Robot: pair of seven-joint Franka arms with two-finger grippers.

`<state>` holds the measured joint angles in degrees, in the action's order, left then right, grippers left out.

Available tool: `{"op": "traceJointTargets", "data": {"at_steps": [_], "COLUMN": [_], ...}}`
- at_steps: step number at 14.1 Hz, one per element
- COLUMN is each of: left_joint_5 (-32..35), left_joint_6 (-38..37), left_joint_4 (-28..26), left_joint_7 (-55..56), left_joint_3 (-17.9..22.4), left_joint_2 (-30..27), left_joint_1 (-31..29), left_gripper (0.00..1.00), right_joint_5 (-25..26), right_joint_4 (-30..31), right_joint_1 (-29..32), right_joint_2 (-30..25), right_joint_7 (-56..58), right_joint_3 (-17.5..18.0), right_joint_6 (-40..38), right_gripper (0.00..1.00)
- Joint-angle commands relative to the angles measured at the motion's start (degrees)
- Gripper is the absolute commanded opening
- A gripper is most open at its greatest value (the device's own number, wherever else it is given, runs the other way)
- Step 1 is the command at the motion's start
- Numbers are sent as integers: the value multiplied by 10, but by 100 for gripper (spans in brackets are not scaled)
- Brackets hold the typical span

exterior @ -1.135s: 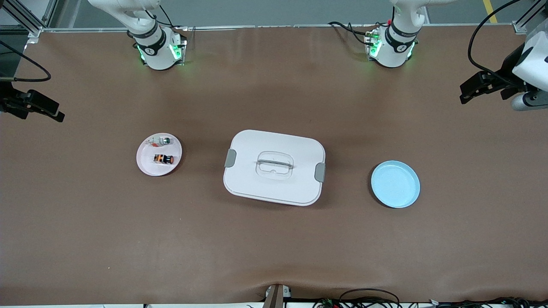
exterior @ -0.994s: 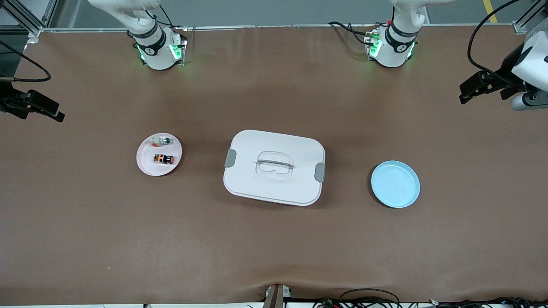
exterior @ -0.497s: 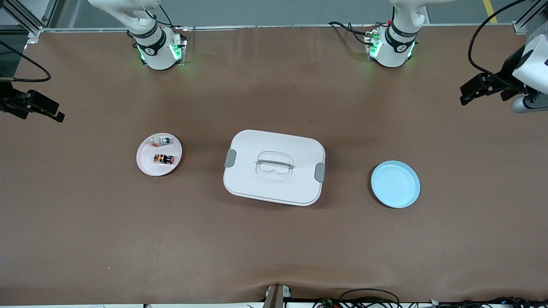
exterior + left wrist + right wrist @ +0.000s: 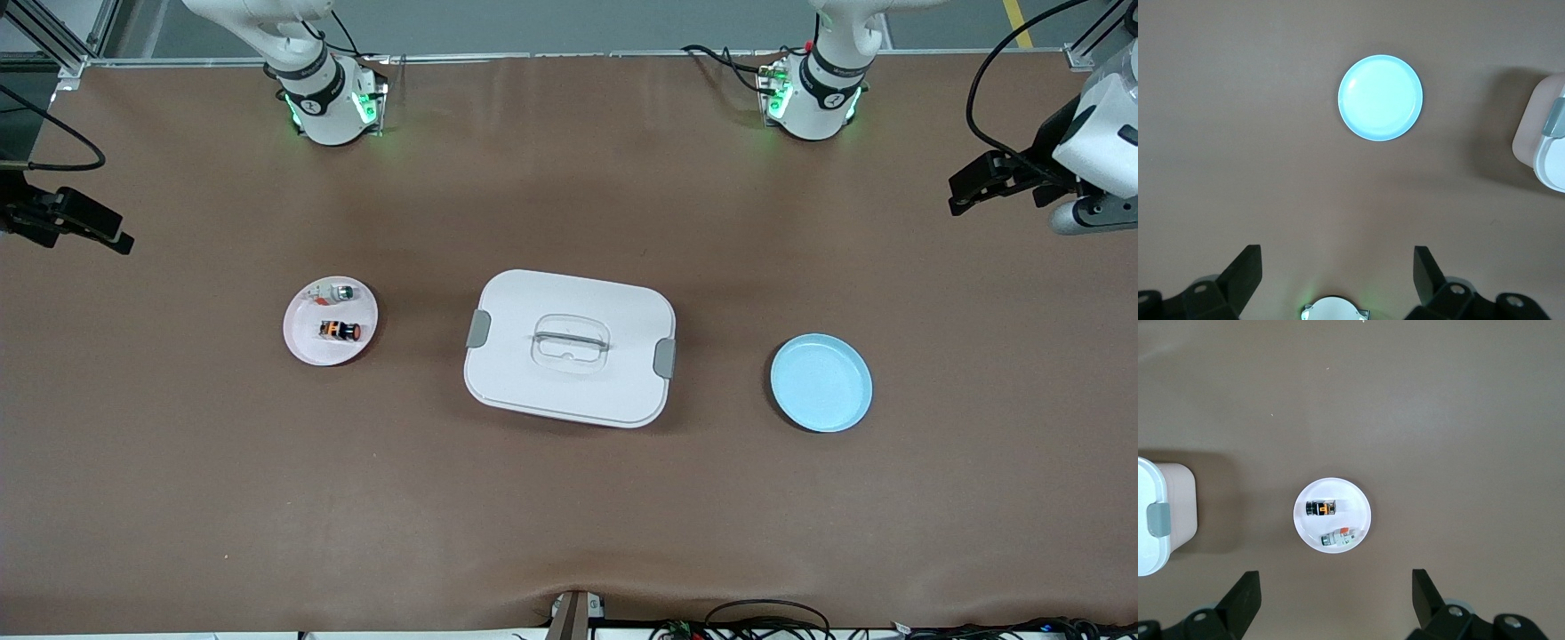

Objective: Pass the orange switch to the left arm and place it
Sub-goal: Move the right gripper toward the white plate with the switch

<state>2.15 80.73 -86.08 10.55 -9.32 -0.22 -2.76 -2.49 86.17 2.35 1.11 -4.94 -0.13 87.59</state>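
The orange switch (image 4: 339,331) (image 4: 1321,508) lies on its side on a small pink plate (image 4: 308,345) (image 4: 1358,499) toward the right arm's end of the table. The white box (image 4: 569,373) (image 4: 1153,550) (image 4: 1546,143) with grey clasps stands in the middle of the table, lid on. My right gripper (image 4: 114,236) (image 4: 1336,590) hangs open and empty high over the table's right-arm end, apart from the pink plate. My left gripper (image 4: 958,197) (image 4: 1337,267) hangs open and empty high over the left-arm end.
A whitish-silver switch with a green tip (image 4: 339,291) (image 4: 1338,537) shares the pink plate, farther from the front camera than the orange one. A bare blue plate (image 4: 821,382) (image 4: 1380,98) sits between the box and the left arm's end. Cables (image 4: 765,618) run along the table's near edge.
The left arm's wrist has drifted a little, its gripper still open. The right arm, the switches, the box and the plates have not moved.
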Motion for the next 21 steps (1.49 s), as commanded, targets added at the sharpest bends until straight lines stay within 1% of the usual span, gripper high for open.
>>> {"op": "traceJointTargets", "data": {"at_steps": [1,4,6,8,9,11,14,17,18,21], "left_joint_5": [0,0,1,0,0,0,1,0,0,0], "left_joint_6": [6,8,7,9,11,14,14,14,14,14], "left_joint_4": [4,-3,-8,-8,-8,-8,-8,-8,-8,-9], "left_joint_7": [0,-1,-1,-1,-1,-1,-3,-4,-4,-5], "left_joint_3": [-1,-1,0,-1,0,0,0,0,0,-1], "left_joint_2": [1,0,0,0,1,1,1,0,0,0], "left_joint_1": [0,-1,-2,-2,-2,-2,-3,-3,-3,-2], "left_gripper": [100,100,100,100,100,100,100,100,100,100], "right_joint_5": [0,1,-2,1,2,-1,-9,-10,-21,-39], "right_joint_4": [-2,2,2,3,3,14,55,137,160,211], "right_joint_1": [8,11,27,27,27,27,23,17,9,4], "right_joint_2": [-13,-10,9,30,37,40,38,33,30,29], "right_joint_7": [-6,-6,1,5,5,0,-4,-4,-4,-4], "right_joint_3": [7,7,6,6,6,6,7,11,11,11], "right_joint_6": [3,-1,-3,-13,-30,-30,-1,66,87,142], "right_gripper": [100,100,100,100,100,100,100,100,100,100]}}
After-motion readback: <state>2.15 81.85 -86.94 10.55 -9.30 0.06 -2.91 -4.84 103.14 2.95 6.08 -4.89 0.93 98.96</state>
